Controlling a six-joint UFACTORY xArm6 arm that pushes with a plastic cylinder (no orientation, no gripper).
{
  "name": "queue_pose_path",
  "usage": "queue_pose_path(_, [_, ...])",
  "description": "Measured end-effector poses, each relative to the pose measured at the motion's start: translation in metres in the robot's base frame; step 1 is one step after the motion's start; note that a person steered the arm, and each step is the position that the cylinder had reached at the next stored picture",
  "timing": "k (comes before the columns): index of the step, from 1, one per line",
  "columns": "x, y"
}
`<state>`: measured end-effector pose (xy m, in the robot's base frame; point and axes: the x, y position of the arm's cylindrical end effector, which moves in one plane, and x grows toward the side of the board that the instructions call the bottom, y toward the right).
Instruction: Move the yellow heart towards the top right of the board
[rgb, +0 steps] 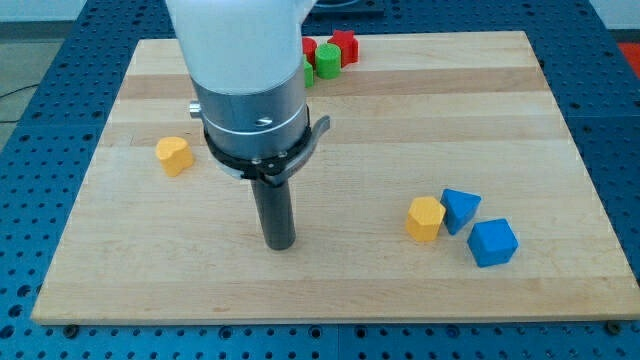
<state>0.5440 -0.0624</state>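
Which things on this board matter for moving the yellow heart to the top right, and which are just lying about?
For the job:
yellow heart, at the view's left
my tip, to its lower right, apart from it
board

Lying about:
yellow hexagon block
two blue blocks
red and green blocks at the view's top

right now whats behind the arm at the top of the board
Near the board's top edge, a green block and a red block show beside the arm. Another red piece and a green sliver peek out; the arm covers the rest.
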Motion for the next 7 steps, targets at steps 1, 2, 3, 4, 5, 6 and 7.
queue_pose_path(1, [0.000, 0.000])
queue_pose_path(2, [0.010, -0.041])
queue_pose_path(3, [0.002, -0.141])
queue_pose_path(4, [-0.028, -0.214])
queue_pose_path(5, [-0.040, -0.242])
queue_pose_path(6, [-0.059, -0.217])
queue_pose_path(7, [-0.085, -0.199])
